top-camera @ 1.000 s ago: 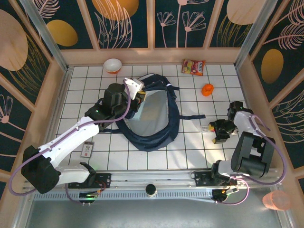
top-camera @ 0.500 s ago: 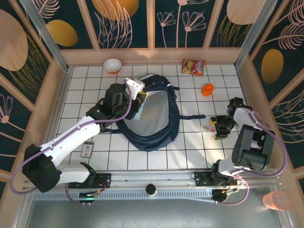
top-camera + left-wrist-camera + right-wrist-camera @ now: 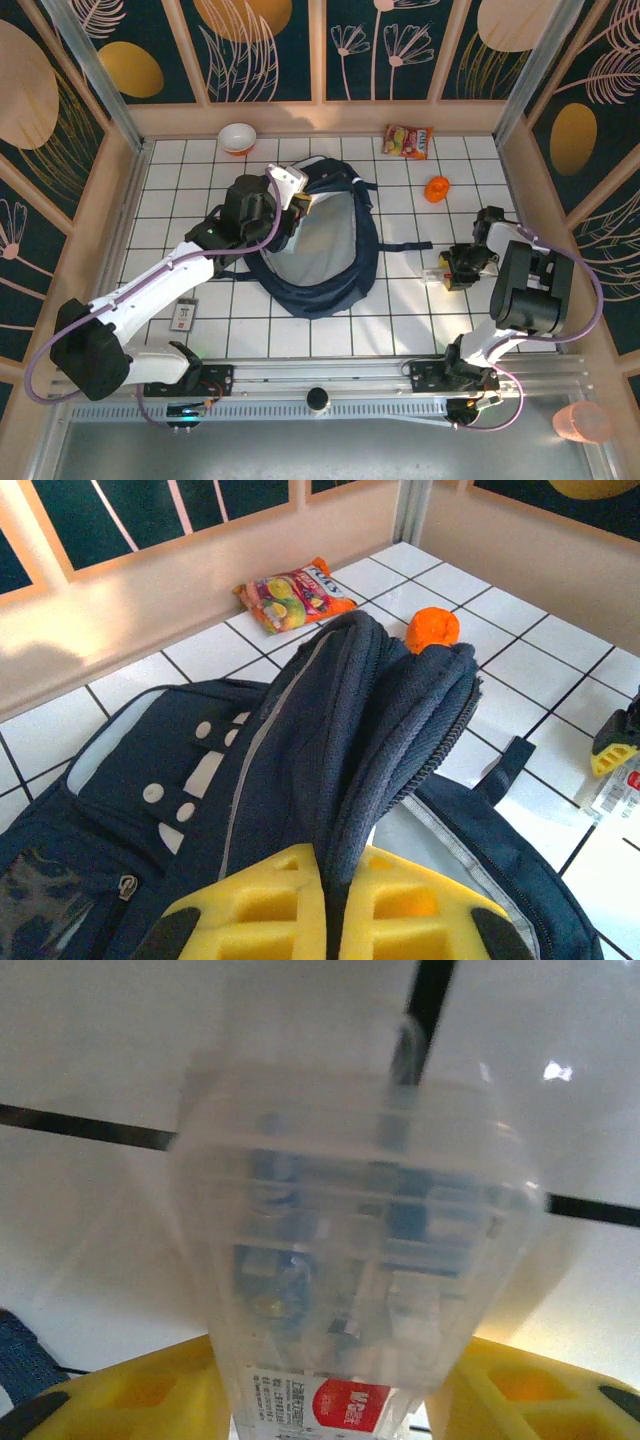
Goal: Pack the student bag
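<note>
The student bag (image 3: 345, 285), a navy backpack, lies open in the middle of the tiled table, its pale lining showing. My left gripper (image 3: 298, 205) is shut on the bag's upper rim and holds the fabric up. In the left wrist view the navy cloth (image 3: 300, 730) is pinched between the yellow fingers (image 3: 250, 910) of my left gripper (image 3: 335, 880). To the right of the bag lies a clear plastic box (image 3: 433, 272) with a red label. My right gripper (image 3: 447, 272) is closing around it. In the right wrist view the box (image 3: 350, 1250) sits between the fingers of my right gripper (image 3: 335, 1390).
A snack packet (image 3: 408, 141) lies by the back wall, an orange thing (image 3: 437, 188) in front of it. A white bowl (image 3: 237, 137) stands at the back left. A small card (image 3: 183, 316) lies near the left arm. A bag strap (image 3: 405, 246) trails rightward.
My right gripper has lowered onto the clear box and its fingers have narrowed around it. The left gripper keeps its hold on the bag's rim, almost unmoved.
</note>
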### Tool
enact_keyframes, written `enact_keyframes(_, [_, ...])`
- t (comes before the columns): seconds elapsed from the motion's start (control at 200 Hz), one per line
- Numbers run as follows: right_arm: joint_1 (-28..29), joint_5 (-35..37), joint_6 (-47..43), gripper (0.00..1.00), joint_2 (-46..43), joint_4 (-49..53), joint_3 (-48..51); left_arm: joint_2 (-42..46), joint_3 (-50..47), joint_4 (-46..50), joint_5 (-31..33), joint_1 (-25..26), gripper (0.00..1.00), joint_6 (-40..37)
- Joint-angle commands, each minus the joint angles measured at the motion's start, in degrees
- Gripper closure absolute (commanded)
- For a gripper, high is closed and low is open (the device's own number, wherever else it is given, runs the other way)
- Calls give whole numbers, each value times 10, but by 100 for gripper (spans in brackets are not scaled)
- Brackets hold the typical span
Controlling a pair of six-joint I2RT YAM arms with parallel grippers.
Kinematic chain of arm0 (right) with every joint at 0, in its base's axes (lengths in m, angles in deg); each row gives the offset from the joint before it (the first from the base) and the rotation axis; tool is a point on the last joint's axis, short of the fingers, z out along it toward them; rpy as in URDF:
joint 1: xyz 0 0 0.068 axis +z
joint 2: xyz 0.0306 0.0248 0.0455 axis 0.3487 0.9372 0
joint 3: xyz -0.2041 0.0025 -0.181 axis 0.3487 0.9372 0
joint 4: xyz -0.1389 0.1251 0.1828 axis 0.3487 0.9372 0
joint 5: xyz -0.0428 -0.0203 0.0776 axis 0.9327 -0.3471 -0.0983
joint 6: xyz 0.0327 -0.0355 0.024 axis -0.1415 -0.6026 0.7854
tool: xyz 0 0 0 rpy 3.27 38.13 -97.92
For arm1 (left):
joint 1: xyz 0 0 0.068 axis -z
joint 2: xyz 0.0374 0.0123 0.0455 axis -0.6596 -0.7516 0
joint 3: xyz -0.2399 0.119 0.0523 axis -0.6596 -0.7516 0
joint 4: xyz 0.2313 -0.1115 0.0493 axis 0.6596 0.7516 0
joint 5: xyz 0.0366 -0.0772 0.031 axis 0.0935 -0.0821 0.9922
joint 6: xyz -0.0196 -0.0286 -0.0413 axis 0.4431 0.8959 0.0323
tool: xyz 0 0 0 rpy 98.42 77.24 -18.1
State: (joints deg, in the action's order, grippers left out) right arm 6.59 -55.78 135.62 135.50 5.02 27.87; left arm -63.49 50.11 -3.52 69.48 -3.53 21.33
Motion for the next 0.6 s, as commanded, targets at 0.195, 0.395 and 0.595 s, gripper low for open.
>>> enact_keyframes(0.195, [21, -7, -17, 64, -10, 11, -9, 13, 26, -56, 1, 1, 100, 7])
enact_keyframes(0.395, [106, -14, 25, 64, -74, 72, -91, 23, 22, -62, 0, 1, 100, 15])
enact_keyframes(0.595, [274, -20, 131, 64, -86, 62, -185, 32, 18, -70, 4, 1, 100, 17])
